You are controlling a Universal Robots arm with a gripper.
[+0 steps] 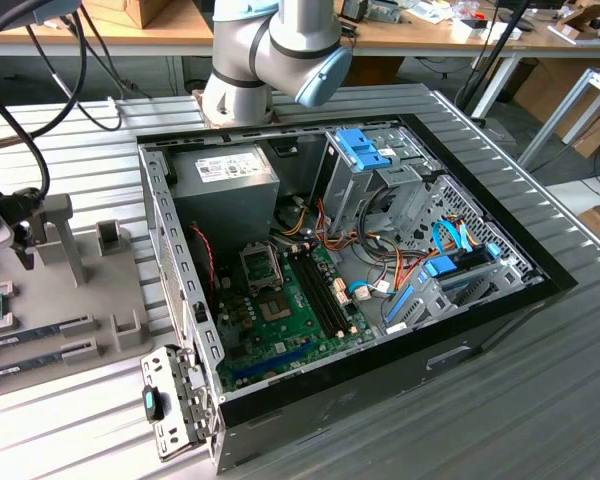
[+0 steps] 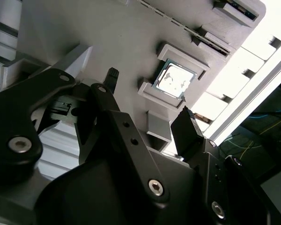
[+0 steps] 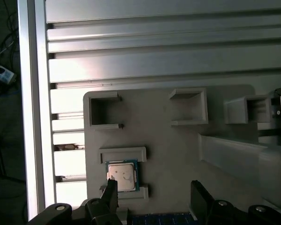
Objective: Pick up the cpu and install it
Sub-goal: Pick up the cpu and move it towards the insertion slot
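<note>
I'm watching the gripper (image 3: 154,193) hanging over the grey holder tray (image 3: 168,150), fingers (image 3: 112,194) spread wide, gripping nothing. The cpu (image 3: 122,176) is sitting flat in its tray pocket, near the tray side running along the bench (image 3: 131,61) edge.

Open computer case (image 1: 380,385) is set on slatted table (image 1: 560,400); grey holder tray (image 1: 80,300) is noted at the exterior view's left.

Glare bleaching the cpu (image 2: 174,78) top in the second wrist view, surface (image 2: 253,70) beside the cpu blowing out white, claw (image 2: 147,93) near it sitting in deep shadow
</note>
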